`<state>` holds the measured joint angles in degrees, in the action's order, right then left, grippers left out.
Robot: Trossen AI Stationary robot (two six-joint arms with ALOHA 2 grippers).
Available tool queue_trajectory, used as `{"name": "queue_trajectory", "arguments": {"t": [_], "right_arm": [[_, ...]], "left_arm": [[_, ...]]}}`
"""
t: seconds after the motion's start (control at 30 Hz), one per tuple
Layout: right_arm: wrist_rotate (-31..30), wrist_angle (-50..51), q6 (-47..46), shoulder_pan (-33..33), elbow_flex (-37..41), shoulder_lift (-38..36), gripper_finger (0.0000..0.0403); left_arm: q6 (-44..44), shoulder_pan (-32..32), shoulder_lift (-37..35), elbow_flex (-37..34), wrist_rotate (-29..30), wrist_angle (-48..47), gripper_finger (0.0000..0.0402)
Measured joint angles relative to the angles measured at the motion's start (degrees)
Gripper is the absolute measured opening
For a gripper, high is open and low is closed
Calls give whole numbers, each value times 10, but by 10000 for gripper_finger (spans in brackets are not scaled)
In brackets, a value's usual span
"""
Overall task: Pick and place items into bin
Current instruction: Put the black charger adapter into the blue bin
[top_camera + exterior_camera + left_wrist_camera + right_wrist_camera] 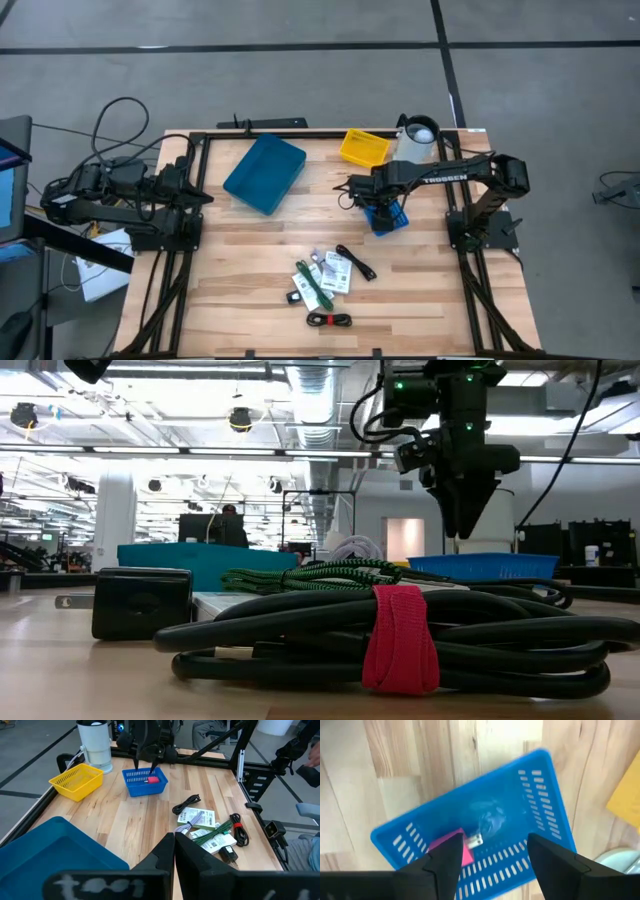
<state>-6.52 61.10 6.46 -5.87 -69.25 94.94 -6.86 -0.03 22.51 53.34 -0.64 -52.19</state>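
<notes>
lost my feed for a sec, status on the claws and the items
Right claw open above small blue basket, pink piece lying inside. Left claw shut, parked at table's left. Cards and cords wait; nothing blocking.

This looks like a robotics lab or open industrial workspace. A wooden bench (250, 240) in a black metal frame (300, 133) stands on a grey concrete floor (300, 70) marked with dark lines, and loose cables (115, 125) trail beside the left arm's base. Beyond the right end effector (462, 525), the low view shows exposed ceiling ducts (300, 385), strip lights and rows of equipment, with what may be a person (230, 525) far behind.
</notes>
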Motion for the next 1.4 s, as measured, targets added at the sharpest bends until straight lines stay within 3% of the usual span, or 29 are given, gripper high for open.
{"name": "queue_trajectory", "arguments": {"t": [0.37, 0.77, 0.9, 1.13, 1.4], "right_arm": [[0, -84, 11, 48, -27, 0, 198], [2, -263, 10, 154, -65, 0, 199], [3, -301, -33, 182, -65, 0, 196], [2, -327, -108, 210, -65, 0, 195], [2, -323, -130, 212, -100, 7, 186]], "left_arm": [[0, 0, 0, 0, 0, 0, 0], [0, 0, 0, 0, 0, 0, 0], [0, 0, 0, 0, 0, 0, 0], [0, 0, 0, 0, 0, 0, 0], [0, 0, 0, 0, 0, 0, 0]]}}
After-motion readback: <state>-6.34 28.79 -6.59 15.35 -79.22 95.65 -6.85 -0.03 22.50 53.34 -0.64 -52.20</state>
